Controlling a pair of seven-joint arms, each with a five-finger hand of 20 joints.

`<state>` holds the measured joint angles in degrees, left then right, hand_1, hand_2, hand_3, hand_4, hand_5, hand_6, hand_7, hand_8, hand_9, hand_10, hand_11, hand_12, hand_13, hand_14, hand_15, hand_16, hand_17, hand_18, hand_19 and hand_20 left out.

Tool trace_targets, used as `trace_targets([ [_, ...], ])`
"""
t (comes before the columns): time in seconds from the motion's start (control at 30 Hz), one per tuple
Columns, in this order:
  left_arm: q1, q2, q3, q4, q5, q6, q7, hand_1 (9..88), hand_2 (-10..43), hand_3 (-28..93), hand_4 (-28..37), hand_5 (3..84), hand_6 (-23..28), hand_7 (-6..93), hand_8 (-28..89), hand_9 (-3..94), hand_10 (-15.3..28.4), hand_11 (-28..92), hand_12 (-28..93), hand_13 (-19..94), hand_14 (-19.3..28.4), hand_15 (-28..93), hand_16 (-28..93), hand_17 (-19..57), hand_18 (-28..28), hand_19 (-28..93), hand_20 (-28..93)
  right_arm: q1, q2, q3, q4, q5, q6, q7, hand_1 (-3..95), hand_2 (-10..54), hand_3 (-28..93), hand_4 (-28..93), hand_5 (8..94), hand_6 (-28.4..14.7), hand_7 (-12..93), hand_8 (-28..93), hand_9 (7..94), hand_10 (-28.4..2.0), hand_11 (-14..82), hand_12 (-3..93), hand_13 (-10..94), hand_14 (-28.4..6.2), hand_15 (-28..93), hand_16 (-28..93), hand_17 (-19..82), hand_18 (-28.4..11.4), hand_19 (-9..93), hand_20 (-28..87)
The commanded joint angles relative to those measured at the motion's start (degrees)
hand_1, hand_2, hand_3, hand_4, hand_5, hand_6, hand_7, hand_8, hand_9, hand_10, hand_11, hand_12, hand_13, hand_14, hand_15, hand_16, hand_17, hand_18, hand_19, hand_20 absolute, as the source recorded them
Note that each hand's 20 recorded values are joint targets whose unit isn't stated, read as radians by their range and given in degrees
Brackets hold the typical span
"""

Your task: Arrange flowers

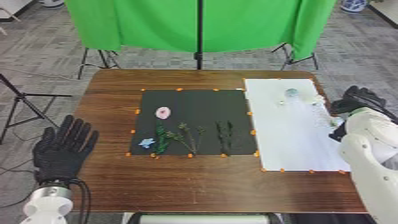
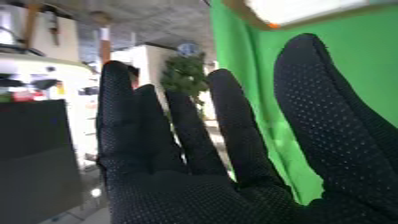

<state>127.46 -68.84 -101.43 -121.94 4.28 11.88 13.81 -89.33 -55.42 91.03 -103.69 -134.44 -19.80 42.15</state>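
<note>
Holding the black fabric-gloved right hand (image 1: 359, 98) spread, empty, beside the white rectangular sheet (image 1: 286, 132), probably for reaching its small white blossoms (image 1: 317, 100), and displaying the oval pink bloom (image 1: 163, 112) on the rectangular black mat (image 1: 200, 102), apparently for arranging.

The brown desk (image 1: 222, 192) is made of wood. A black sheet (image 1: 204, 105) lies flat on it, with a longer white sheet (image 1: 280, 135) just beside it, on the right. Little orange bits (image 1: 253, 133) sit along the edges of both sheets, near and far.
</note>
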Motion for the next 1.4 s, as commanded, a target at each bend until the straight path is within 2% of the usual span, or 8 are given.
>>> trace_targets([
  [0.03, 1.1, -0.16, -0.16, -0.04, -0.11, 0.71, -0.91, 29.8, 18.3, 72, -27.4, 46.4, 7.3, 14.9, -9, 40.8, 14.3, 21, 13, 32, 14.8, 46, -3, -3.5, 14.7, 34, 20, -1.8, -0.2, -0.2, 3.5, 0.9, -2.3, 2.2, 44.3, -9.5, 80, -28, 45.4, -7.7, 12, -10, 32.3, -22.0, 7.9, 11.6, 28, -22.0, 26, 11, 17, -24.7, 61, 17],
  [0.2, 0.9, -0.13, -0.31, -0.02, 0.03, 0.47, -1.31, 29.8, 18.3, 72, -27.4, 46.4, 7.4, 14.8, -9, 40.7, 14.3, 21, 13, 32, 14.8, 46, -3, -3.5, 14.7, 34, 20, -2.9, -0.7, -1.3, 5.6, -1.4, 0.9, -3.0, 49.5, -9.5, 78, -28, 45.6, -5.9, 14, -11, 35.5, -20.0, 9.5, 11.8, 38, -18.5, 32, 13, 24, -24.1, 70, 20],
  [0.4, 0.9, 0.01, 0.12, 0.0, -0.74, 1.58, -1.31, 29.8, 18.3, 72, -27.5, 46.3, 7.4, 14.7, -9, 40.8, 14.3, 21, 14, 32, 14.9, 46, -3, -3.5, 14.8, 35, 20, -2.8, -1.2, -3.9, 7.7, -3.4, 6.0, -7.5, 58.2, -9.5, 66, -28, 51.8, -2.9, 17, -12, 49.0, -15.4, 11.3, 13.3, 54, -12.7, 39, 16, 29, -22.1, 78, 27],
  [0.5, 0.9, -0.08, 0.42, 0.0, -0.1, 1.34, -1.43, 29.8, 18.3, 72, -27.5, 46.5, 7.4, 14.8, -9, 40.7, 14.3, 21, 14, 32, 14.8, 46, -3, -3.5, 14.8, 35, 20, -2.0, -1.3, -5.5, 8.8, -3.9, 8.2, -7.3, 60.6, -9.5, 62, -28, 55.0, -1.5, 18, -12, 55.1, -12.8, 13.3, 14.4, 58, -11.3, 41, 18, 30, -21.4, 79, 29],
  [0.6, 1.1, -0.2, 0.49, 0.08, -0.26, 1.33, -1.18, 30.1, 18.5, 72, -27.7, 46.6, 7.4, 15.0, -9, 40.9, 14.3, 21, 14, 32, 14.8, 46, -3, -3.5, 14.7, 35, 20, -2.0, -1.3, -6.2, 9.0, -5.3, 9.4, -8.1, 73.5, -9.5, 38, -28, 65.7, 1.2, 21, -8, 73.9, -10.5, 12.3, 29.4, 65, -7.0, 37, 35, 31, -20.4, 78, 34],
  [0.73, 1.3, -0.19, 0.35, 0.04, -0.37, 1.22, -1.01, 30.1, 18.5, 72, -27.7, 46.7, 7.5, 15.1, -9, 40.9, 14.3, 22, 14, 32, 14.8, 47, -3, -3.5, 14.7, 35, 20, -3.3, -0.2, -7.2, 6.2, -5.9, 16.2, -8.5, 69.6, -9.5, 55, -28, 76.0, 0.6, 31, 6, 85.8, -9.8, 12.1, 45.9, 71, -5.9, 40, 44, 33, -20.9, 80, 39],
  [1.1, 2.1, -0.2, -1.06, -0.41, -0.54, 1.28, -0.54, 29.9, 18.3, 72, -27.6, 46.7, 7.5, 15.0, -9, 40.9, 14.3, 22, 13, 32, 14.8, 46, -3, -3.5, 14.7, 35, 20, 7.9, -8.7, -21.0, -3.4, -1.1, 18.8, -20.4, 67.2, -9.5, 62, -28, 77.3, 0.2, 33, 9, 86.8, -10.0, 12.9, 48.3, 71, -5.8, 40, 45, 34, -21.1, 81, 40],
  [1.4, 0.9, 0.34, 0.03, 0.29, -0.07, 1.67, -0.86, 29.9, 18.3, 72, -27.6, 46.7, 7.5, 15.1, -9, 40.9, 14.3, 22, 13, 32, 14.8, 47, -3, -3.6, 14.8, 35, 20, 16.9, -24.4, -36.0, 8.6, -8.0, 16.4, -30.0, 65.7, -9.5, 65, -28, 76.4, 0.1, 34, 9, 86.4, -10.3, 13.5, 48.0, 71, -6.2, 42, 44, 34, -21.4, 82, 40],
])
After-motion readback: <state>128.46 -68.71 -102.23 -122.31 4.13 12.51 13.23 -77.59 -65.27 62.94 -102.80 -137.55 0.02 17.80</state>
